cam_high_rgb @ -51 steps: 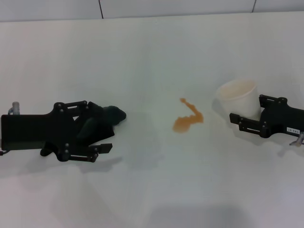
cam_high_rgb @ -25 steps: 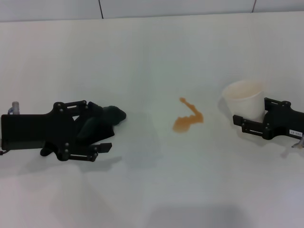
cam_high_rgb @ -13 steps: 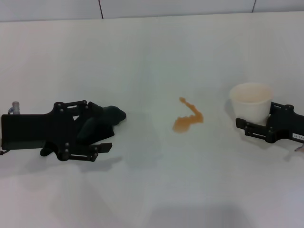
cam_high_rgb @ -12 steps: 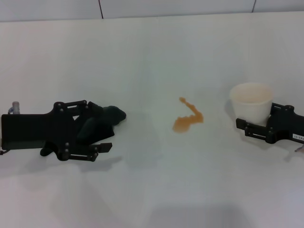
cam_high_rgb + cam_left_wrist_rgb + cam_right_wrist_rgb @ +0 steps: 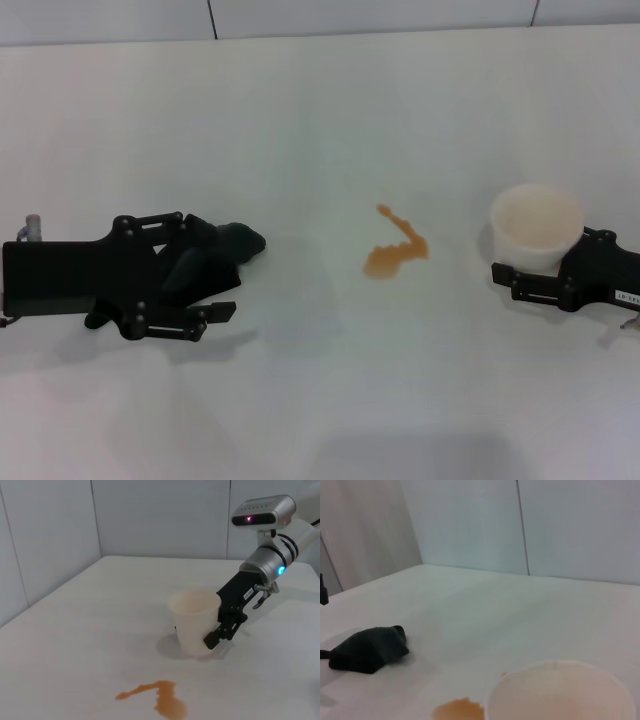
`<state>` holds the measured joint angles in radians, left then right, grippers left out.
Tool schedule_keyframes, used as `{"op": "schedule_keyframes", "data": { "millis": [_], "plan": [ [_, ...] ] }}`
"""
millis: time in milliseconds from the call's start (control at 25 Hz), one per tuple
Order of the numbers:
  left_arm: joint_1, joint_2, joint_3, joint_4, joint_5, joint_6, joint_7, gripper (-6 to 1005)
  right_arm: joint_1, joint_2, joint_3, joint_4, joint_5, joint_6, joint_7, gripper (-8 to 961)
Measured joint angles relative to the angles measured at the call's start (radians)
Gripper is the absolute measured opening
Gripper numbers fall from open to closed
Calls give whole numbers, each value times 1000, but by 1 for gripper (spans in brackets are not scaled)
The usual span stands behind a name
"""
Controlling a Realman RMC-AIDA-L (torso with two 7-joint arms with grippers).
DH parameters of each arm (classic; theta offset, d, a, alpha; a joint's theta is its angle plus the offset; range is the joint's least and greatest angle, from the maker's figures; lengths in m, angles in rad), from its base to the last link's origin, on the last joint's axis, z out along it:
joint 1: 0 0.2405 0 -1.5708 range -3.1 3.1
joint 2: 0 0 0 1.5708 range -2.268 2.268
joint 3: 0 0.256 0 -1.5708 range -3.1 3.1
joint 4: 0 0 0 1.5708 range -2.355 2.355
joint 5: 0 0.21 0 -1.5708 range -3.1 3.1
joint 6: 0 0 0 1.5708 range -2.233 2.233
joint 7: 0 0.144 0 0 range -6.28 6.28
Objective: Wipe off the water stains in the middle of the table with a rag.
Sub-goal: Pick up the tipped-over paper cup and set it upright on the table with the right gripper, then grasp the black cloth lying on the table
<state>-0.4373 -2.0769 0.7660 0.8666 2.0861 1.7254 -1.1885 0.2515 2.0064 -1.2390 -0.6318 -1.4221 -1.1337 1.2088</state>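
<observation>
The spill is the landmark here. The water stains [image 5: 394, 252], a small orange puddle with a thin zigzag tail, sit in the middle of the table [image 5: 320, 110].

Well to the left of the puddle is the left gripper [image 5: 215, 270]. It lies low and flat over the table, pointing toward the puddle. Its fingers are spread wide above the rag [image 5: 225, 250]. They do not seem to squeeze it, so I think it has no real hold. The rag is a dark, soft wad resting on the table, well apart from the puddle.

To the right of the puddle stands a white cup [image 5: 536, 225], upright. The right gripper [image 5: 520, 281] is low at the far side of the cup from the puddle. Its fingers are opening around the cup, one on each side, so it is letting go of the cup.

What could go wrong? If the left fingers pinch only a loose fold, the rag may slip out on the way to the puddle. If the rag is pushed without pressing down, it may just smear the orange liquid wider. The thin tail could be missed, since it reaches away from the main puddle. The cup could tip if the right gripper pulls away too fast, and more liquid might spill if any is inside.
</observation>
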Motion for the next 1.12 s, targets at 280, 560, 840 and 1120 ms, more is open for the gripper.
{"op": "schedule_keyframes", "data": {
  "millis": [280, 560, 840, 1120],
  "plan": [
    [0, 0, 3, 0, 0, 1, -1, 861, -17, -1, 4, -2, 0, -4, 0, 869],
    [-1, 0, 0, 0, -1, 2, -3, 862, -31, -5, 3, -14, -7, -13, 15, 867],
    [1, 0, -2, 0, -2, 2, 0, 862, -83, -8, 24, -59, -13, -42, 31, 865],
    [3, 0, -3, 0, -5, 2, 0, 861, -154, -5, 32, -121, -18, -97, 38, 864]
  ]
}}
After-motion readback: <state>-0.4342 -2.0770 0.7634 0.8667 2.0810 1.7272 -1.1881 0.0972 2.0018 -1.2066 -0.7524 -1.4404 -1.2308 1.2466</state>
